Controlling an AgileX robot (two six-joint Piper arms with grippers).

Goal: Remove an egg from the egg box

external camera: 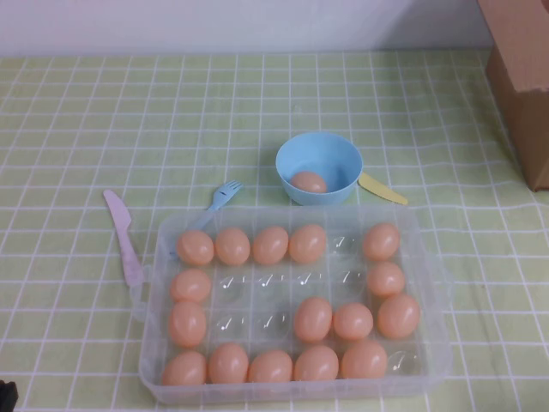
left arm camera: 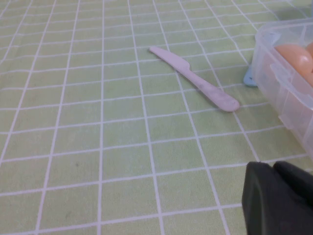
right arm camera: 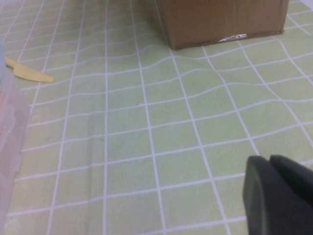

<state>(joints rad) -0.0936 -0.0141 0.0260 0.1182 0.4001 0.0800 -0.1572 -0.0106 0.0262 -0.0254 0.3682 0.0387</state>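
The clear plastic egg box (external camera: 433, 257) lies at the table's near centre and holds several peach-orange eggs, such as one in the far row (external camera: 307, 244); several cups are bare. One more egg (external camera: 309, 182) lies in a light-blue bowl (external camera: 319, 163) just behind the box. My left gripper (left arm camera: 271, 167) is shut and empty, low over the cloth left of the box; a corner of the box (left arm camera: 286, 90) shows in its view. Only a dark bit of the left arm (external camera: 7, 396) shows in the high view. My right gripper (right arm camera: 269, 159) is shut and empty, right of the box, outside the high view.
A pink plastic knife (external camera: 123, 236) and a blue fork (external camera: 220, 199) lie left of the box. A yellow knife (external camera: 382, 189) lies beside the bowl. A brown cardboard box (external camera: 523, 77) stands at the far right. A green checked cloth covers the table.
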